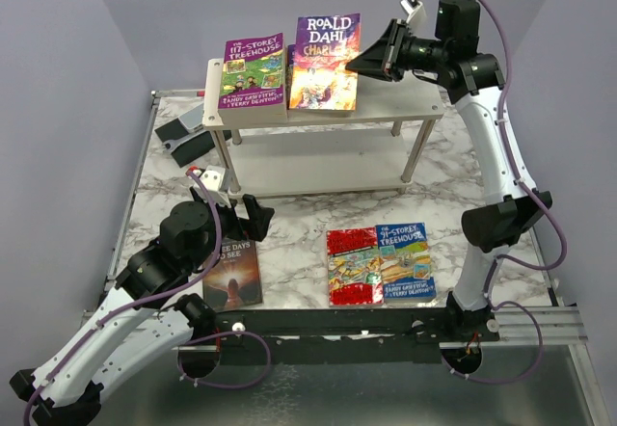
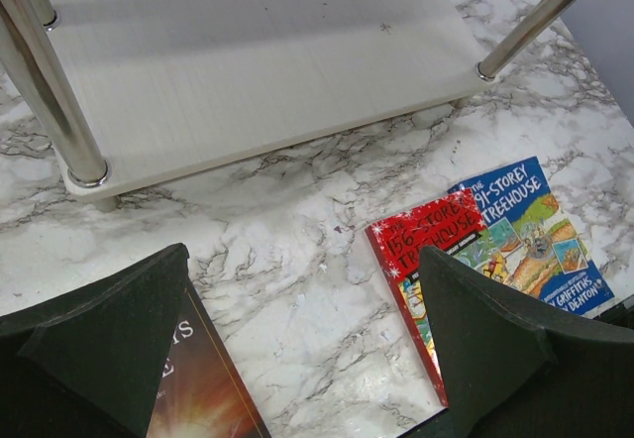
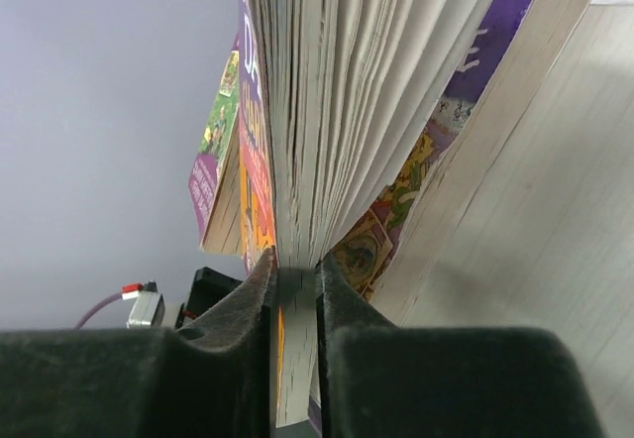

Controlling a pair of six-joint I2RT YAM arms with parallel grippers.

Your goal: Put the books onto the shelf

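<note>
Since the right fingers (image 3: 236,311) pinch only some pages (image 3: 367,91), the Roald Dahl book (image 1: 323,65) fans open; the left fingers (image 2: 119,334) gape.

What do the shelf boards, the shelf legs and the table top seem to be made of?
Shelf boards: pale wood or a wood-look laminate, matt; fine straight grain lines show.
Shelf legs: polished metal, probably chromed; they mirror the surroundings.
Table top: white marble look with grey veins, slightly glossy; real stone or a printed surface, I cannot tell.
</note>
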